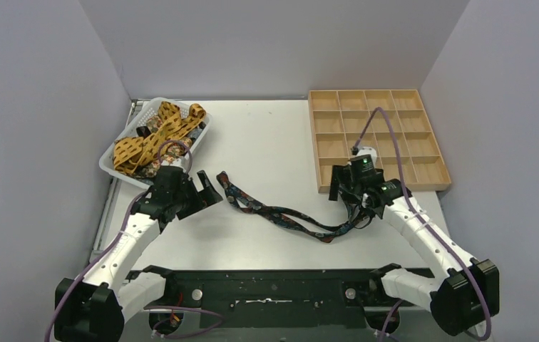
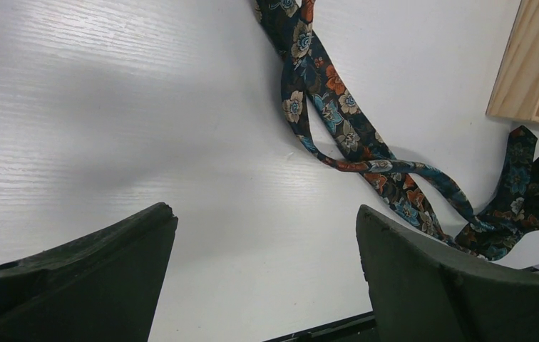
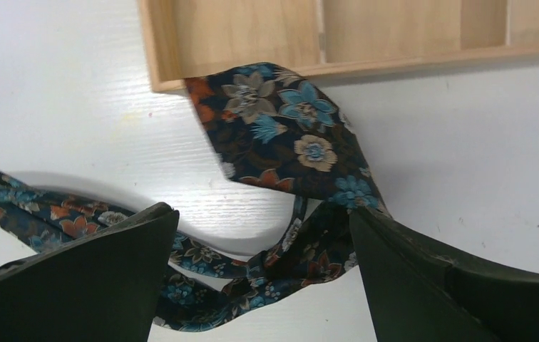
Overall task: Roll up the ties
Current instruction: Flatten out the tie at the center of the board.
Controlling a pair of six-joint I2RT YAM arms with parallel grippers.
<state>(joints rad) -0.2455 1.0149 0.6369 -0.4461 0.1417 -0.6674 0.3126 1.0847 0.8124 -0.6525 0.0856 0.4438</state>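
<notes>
the floral tie point(image 1: 288, 214) is lying limp on the counter point(image 1: 274, 142), broad end point(image 3: 281, 135) against the near-left corner of the wooden tray point(image 1: 363, 92); right fingers point(image 3: 95, 278) and left fingers point(image 2: 88, 278) are standing open, empty. light, soft, slippery, it is probably wanting a pinch at that broad end

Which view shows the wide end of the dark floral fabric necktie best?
Right wrist view: the dark floral necktie's wide end looks large. Left wrist shows it small at the edge; the top view mostly hides it.

Dark navy tie point(image 1: 281, 212) with blue, orange and tan flowers; mustard ties point(image 1: 132, 149) with dark spots; white table point(image 1: 267, 142).
</notes>
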